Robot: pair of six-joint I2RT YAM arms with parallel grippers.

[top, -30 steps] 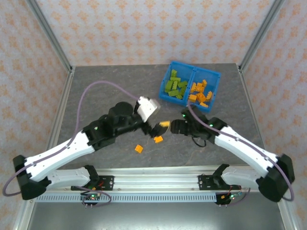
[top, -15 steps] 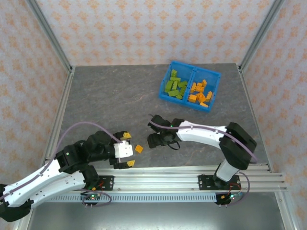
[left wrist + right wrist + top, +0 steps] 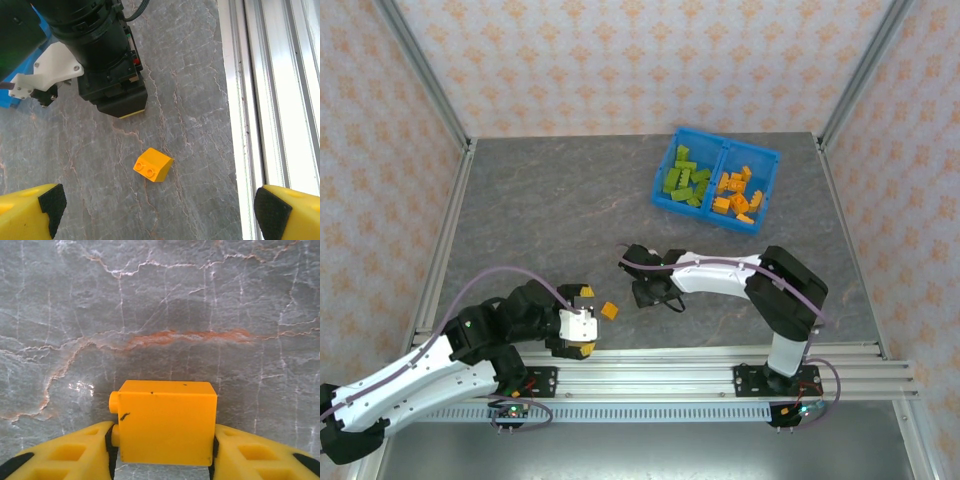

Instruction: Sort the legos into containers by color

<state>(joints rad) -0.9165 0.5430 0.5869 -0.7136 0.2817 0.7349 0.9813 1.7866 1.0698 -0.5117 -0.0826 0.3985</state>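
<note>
An orange lego (image 3: 167, 422) sits on the table between the fingers of my right gripper (image 3: 162, 452), which is closing on it, both pads just reaching its sides. In the top view that gripper (image 3: 650, 292) points down at mid-table and hides the brick. A second orange lego (image 3: 609, 311) (image 3: 153, 164), sloped with two studs, lies loose just left of it. My left gripper (image 3: 584, 320) (image 3: 162, 205) stands open facing this brick, a short way off. The blue bin (image 3: 760, 160) holds green legos (image 3: 685, 178) in its left compartment and orange legos (image 3: 738, 193) in its right.
The aluminium rail (image 3: 650, 375) (image 3: 270, 90) runs along the near table edge, close to my left gripper. The right gripper's black body (image 3: 110, 65) stands just beyond the loose brick. Metal frame posts rise at the table's back corners.
My left arm has pulled back from mid-table to the near left. My right gripper has moved left, come down over an orange brick and is closing on it.
</note>
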